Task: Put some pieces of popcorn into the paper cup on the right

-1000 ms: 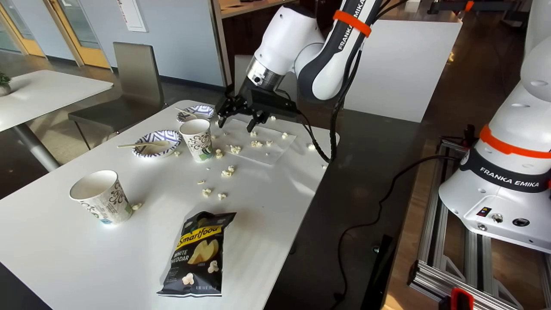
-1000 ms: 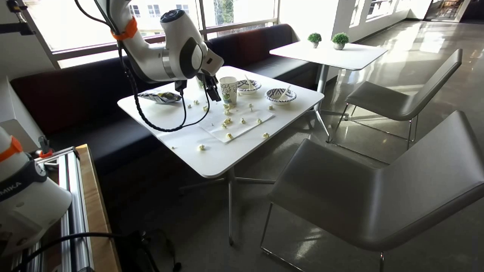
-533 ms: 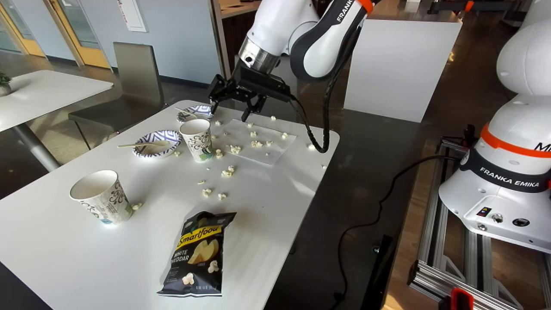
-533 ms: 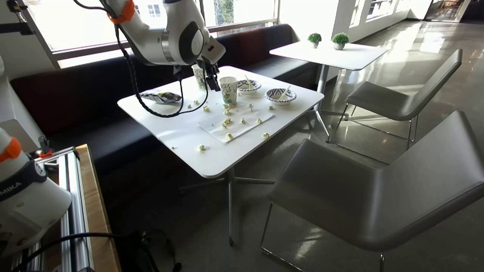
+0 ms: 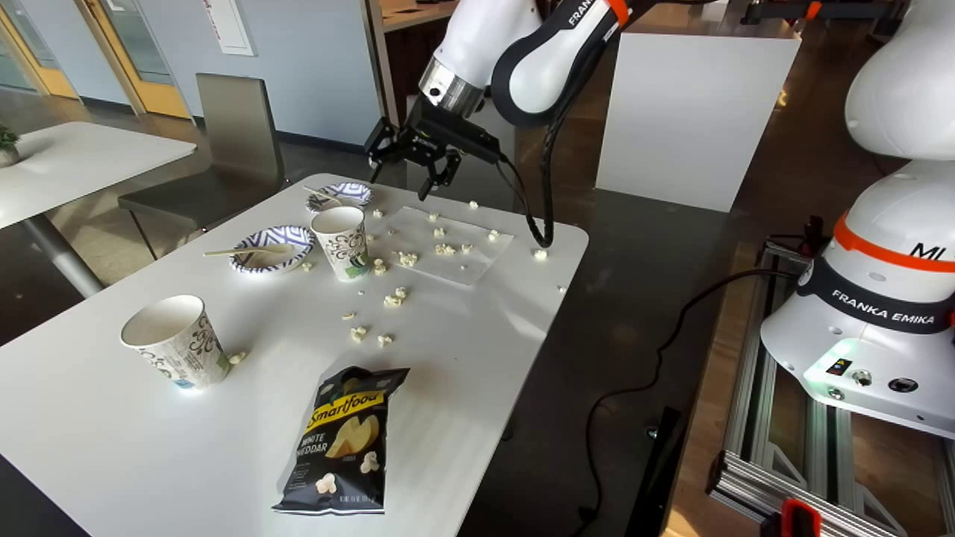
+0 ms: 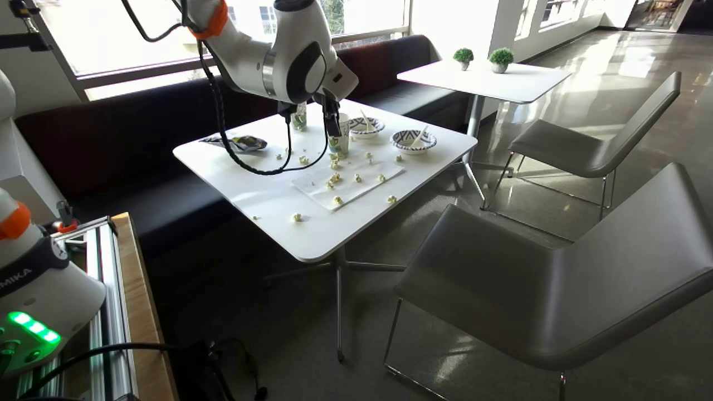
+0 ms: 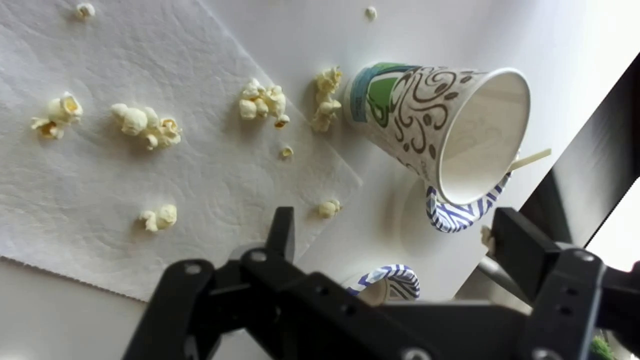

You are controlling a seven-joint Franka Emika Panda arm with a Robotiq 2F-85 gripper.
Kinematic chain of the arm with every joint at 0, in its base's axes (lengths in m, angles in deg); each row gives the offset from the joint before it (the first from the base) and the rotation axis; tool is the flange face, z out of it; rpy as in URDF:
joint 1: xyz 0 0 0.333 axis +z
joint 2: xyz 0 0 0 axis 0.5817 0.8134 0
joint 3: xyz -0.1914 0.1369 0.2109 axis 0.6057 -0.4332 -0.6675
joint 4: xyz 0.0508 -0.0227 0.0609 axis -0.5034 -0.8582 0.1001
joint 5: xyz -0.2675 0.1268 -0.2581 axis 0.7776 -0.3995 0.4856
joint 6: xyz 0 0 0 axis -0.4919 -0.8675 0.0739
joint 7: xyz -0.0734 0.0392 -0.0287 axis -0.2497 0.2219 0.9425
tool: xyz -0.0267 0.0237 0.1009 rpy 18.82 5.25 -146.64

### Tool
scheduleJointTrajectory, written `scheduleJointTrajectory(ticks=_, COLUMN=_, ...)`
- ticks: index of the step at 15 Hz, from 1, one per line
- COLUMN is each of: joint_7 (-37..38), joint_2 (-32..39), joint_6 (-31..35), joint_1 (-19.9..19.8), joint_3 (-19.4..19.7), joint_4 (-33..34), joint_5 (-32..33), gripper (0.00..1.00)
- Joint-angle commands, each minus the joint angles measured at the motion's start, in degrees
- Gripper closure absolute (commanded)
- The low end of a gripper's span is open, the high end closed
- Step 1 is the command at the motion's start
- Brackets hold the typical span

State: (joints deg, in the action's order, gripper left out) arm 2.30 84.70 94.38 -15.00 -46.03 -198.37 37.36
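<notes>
In an exterior view, left to right: left paper cup (image 5: 183, 354) is stood upright at near left, one popcorn piece (image 5: 236, 358) just beside it. Farther off, a patterned bowl (image 5: 298, 237) is crossed by a pale utensil (image 5: 246, 251); another bowl (image 5: 354, 191) is set at the far end. Snack bag (image 5: 339, 447) is laid flat on the near side of the table (image 5: 448, 365). Right paper cup (image 5: 343, 250) is stood upright just left of the paper sheet (image 5: 483, 261). Gripper (image 5: 398, 189) is held raised off the table, fingers spread wide; in the wrist view a pale bit (image 7: 487, 240) is seen at one finger, too unclear to name. Popcorn pieces (image 5: 445, 249) are scattered over sheet and table.
</notes>
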Motion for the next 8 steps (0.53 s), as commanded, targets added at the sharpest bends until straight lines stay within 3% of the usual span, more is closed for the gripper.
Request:
scheduleJointTrajectory(ticks=1, joint_7=-6.5, joint_2=10.1, joint_6=-6.4, joint_1=-0.5, joint_3=-2.8, joint_4=5.4, joint_5=-0.7, gripper=0.0)
scheduleJointTrajectory(ticks=2, joint_7=-7.3, joint_2=10.9, joint_6=-7.6, joint_1=0.2, joint_3=-2.7, joint_4=6.4, joint_5=-0.7, gripper=0.0)
scheduleJointTrajectory(ticks=3, joint_7=-15.6, joint_2=8.8, joint_6=-6.5, joint_1=4.0, joint_3=0.0, joint_4=6.3, joint_5=-11.5, gripper=0.0)
scheduleJointTrajectory(ticks=8, joint_7=-35.5, joint_2=9.9, joint_6=-7.3, joint_1=9.4, joint_3=1.7, joint_4=9.6, joint_5=-33.2, gripper=0.0)
